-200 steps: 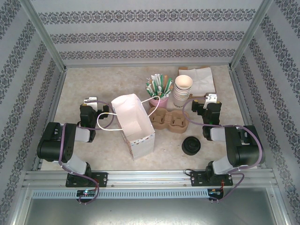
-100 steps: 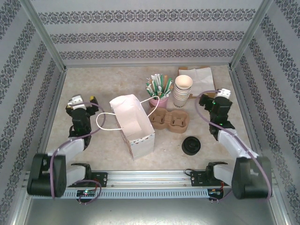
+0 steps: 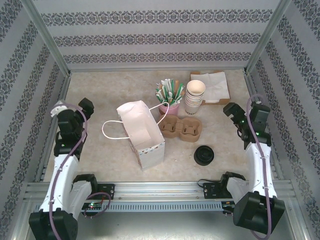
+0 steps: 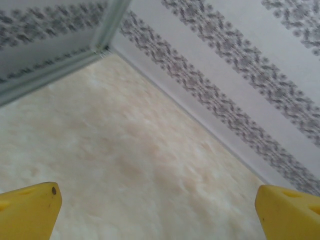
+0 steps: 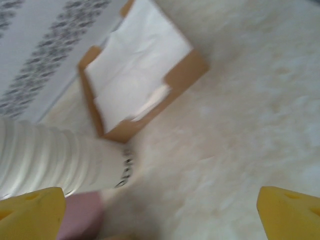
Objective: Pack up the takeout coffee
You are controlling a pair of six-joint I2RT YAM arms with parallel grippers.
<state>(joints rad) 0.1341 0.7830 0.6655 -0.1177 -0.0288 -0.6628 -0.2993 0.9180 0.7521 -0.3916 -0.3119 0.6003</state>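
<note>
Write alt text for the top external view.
An open white paper bag stands mid-table, with a cardboard cup carrier to its right and the black cup lids nearer the arms, outside both. Behind are straws in a pink cup, stacked cream paper cups and a napkin holder. The left gripper and right gripper hang open at the sides, empty.

The table (image 3: 100,90) has a pale, cream-marbled top. Near its middle stands a white paper bag (image 3: 142,132), mouth up, its cord handle trailing toward nine o'clock. Just beside it at three o'clock lies a brown cup carrier (image 3: 181,128). At twelve stands a pink pot of straws (image 3: 169,107), with a stack of cream paper cups (image 3: 195,97) beside it at one and a tray of napkins (image 3: 212,86) farther out. The black cup lids sit at five, apart from the carrier.
</note>
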